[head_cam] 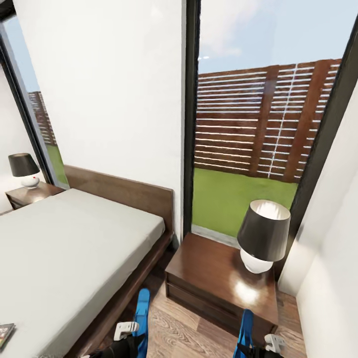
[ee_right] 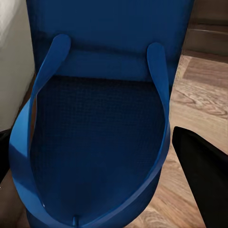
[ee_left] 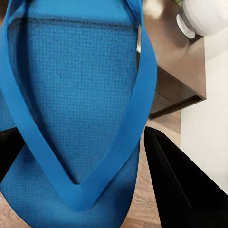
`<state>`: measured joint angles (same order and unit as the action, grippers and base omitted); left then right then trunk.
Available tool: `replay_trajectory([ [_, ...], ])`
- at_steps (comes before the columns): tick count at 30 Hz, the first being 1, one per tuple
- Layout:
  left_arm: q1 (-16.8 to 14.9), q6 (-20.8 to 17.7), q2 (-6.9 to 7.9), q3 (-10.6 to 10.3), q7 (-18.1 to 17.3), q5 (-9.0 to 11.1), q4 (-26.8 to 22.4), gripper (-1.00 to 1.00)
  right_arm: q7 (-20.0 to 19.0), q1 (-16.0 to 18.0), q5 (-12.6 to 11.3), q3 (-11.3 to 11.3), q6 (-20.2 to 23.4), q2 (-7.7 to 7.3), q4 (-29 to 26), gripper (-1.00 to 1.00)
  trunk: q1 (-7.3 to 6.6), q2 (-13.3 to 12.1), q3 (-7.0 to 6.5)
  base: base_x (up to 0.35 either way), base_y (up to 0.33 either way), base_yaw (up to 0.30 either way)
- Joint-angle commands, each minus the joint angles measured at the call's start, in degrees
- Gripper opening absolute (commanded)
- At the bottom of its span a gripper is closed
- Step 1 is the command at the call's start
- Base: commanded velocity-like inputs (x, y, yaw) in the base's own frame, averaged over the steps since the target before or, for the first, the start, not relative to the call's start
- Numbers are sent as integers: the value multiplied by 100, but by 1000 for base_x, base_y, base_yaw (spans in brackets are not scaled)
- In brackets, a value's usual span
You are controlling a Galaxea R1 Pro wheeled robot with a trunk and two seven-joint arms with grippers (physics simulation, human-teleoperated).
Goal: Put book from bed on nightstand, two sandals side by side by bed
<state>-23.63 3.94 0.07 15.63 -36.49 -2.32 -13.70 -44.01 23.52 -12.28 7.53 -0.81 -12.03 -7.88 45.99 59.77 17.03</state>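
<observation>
No readable text anywhere; book [head_cam: 6, 334] cover at bed [head_cam: 74, 248] edge too small.

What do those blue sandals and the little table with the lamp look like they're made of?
The sandals look like matte foam or rubber: a fine dimpled weave texture on the sole, with smooth thin straps. The nightstand looks like dark varnished wood: visible grain and a glossy highlight by the lamp.
</observation>
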Motion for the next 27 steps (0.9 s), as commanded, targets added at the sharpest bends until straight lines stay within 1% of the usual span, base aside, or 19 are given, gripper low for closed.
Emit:
replay_trajectory([
  [1, -7, 28, -2, 28, -27, -32, 8, -100, -20, 3, 6, 29, -7, -1, 6, -100, 0, 5, 7, 14, -84, 233],
  [5, -9, 28, -3, 28, -25, -32, 8, -100, -20, 5, 6, 29, -7, -1, 6, -100, 0, 5, 7, 65, -125, 234],
  [14, -9, 28, -3, 28, -27, -32, 8, -100, -20, 3, 7, 30, -7, -1, 6, -100, 0, 5, 7, 7, -15, 234],
  [20, -8, 28, -2, 28, -27, -32, 8, -100, -20, 3, 6, 30, -7, -1, 6, -100, 0, 5, 7, 0, -140, 234],
  [27, -9, 28, -3, 28, -25, -32, 8, -100, -20, 3, 7, 30, -7, -1, 6, -100, 0, 5, 7, 0, -7, 234],
])
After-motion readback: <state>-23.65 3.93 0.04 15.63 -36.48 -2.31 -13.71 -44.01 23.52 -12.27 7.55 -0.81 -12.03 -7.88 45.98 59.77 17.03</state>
